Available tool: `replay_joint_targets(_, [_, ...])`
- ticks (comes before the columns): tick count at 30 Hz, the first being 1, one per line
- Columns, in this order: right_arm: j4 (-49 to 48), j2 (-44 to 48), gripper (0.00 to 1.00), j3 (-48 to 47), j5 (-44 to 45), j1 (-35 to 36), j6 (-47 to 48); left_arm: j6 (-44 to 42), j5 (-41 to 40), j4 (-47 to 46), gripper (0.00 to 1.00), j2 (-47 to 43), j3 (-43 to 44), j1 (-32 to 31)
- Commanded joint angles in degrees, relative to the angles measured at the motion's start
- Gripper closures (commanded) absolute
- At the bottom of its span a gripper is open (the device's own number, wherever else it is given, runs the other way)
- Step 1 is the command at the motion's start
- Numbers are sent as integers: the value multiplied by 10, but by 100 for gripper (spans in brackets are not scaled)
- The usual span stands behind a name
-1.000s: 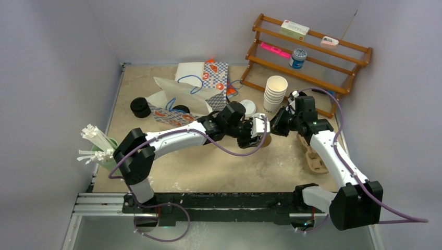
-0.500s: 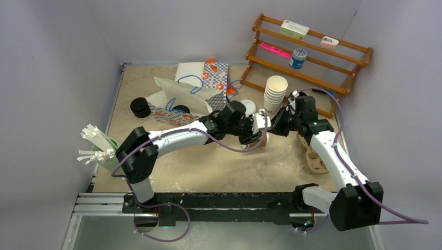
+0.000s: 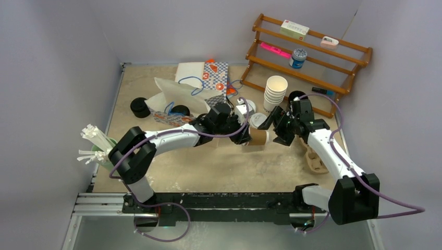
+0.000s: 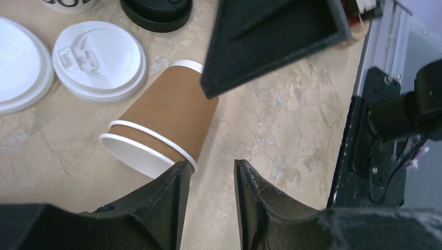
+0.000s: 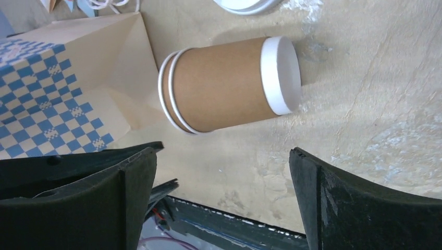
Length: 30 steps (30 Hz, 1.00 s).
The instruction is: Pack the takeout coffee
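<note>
One brown cup (image 5: 224,91) lies on its side on the worktop (image 3: 208,166) between the two hands. Two white rims show at its mouth, so it is two cups nested, with no lid on. The left hand (image 4: 211,166) has its fingers a little apart with nothing between them; one fingertip touches the cup's rim. The right hand (image 5: 223,156) is spread wide, and the cup lies just beyond its fingertips, untouched. From the left wrist, one right finger hangs over the cup's base end and hides part of it. Two white lids (image 4: 99,60) lie flat just behind the cup. Three black lids (image 3: 139,107) show from above — two by the bags, one near the rack — and whether cups stand under them cannot be told. One stack of white cups (image 3: 274,92) stands upright beside the right hand. Crumpled paper bags (image 3: 180,91), plain and checked, lie at the back left, at least two of them, and the left arm crosses in front of them. One wooden rack (image 3: 312,52) leans in the far right corner with a few small things on it. One green cup of straws (image 3: 99,143) stands at the left edge. One cardboard carrier (image 3: 312,156) lies partly under the right arm.
</note>
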<state>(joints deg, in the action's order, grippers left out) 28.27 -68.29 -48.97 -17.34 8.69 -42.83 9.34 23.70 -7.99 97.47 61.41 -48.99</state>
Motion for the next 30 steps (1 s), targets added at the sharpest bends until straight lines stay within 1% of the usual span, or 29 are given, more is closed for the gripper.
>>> replay_joint_targets(1, [-48, -7, 2, 35, -1, 0, -89, 117, -12, -94, 60, -17, -26, 26])
replay_joint_targets(5, [-52, -3, 2, 38, 29, 1, -157, 146, -12, -130, 56, 5, -32, 27])
replay_joint_targets(7, [-55, -3, 2, 41, 46, 0, -188, 156, -15, -141, 56, 19, -32, 29])
replay_joint_targets(9, [-62, -5, 4, 48, 50, 0, -213, 165, -14, -151, 57, 33, -29, 32])
replay_joint_targets(12, [-67, -12, 9, 55, 50, 0, -226, 176, -11, -149, 60, 50, -19, 34])
replay_joint_targets(16, [-55, -20, 10, 57, 54, 0, -230, 192, -31, -104, 60, 46, -16, 38])
replay_joint_targets(20, [-46, -25, 7, 67, 54, 0, -259, 238, -51, -80, 49, 31, -31, 43])
replay_joint_targets(24, [-37, -31, 5, 73, 59, 0, -288, 280, -51, -71, 46, 26, -36, 43])
replay_joint_targets(28, [-49, -36, 4, 75, 65, 5, -304, 296, -50, -66, 47, 33, -36, 43])
replay_joint_targets(30, [-53, -44, 6, 72, 65, 8, -306, 300, -42, -77, 53, 42, -34, 43])
